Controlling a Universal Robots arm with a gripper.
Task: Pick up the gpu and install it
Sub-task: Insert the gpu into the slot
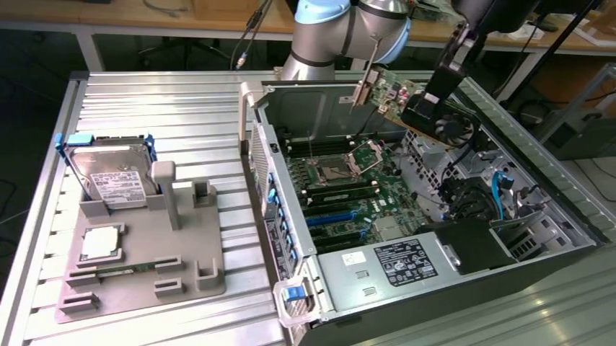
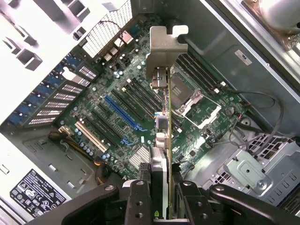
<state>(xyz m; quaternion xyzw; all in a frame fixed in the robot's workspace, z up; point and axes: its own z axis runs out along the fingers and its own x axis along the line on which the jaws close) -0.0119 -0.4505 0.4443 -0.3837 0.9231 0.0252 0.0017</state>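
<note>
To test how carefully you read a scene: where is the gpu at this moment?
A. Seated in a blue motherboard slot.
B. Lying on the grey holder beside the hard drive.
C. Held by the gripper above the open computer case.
C: the gripper clamps the gpu, which hangs clear above the motherboard.

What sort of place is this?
Likely a robotics lab or test workshop: a robot arm holds a gpu above an open PC case, a hard drive sits in a grey holder, and workbenches stand behind.
</note>
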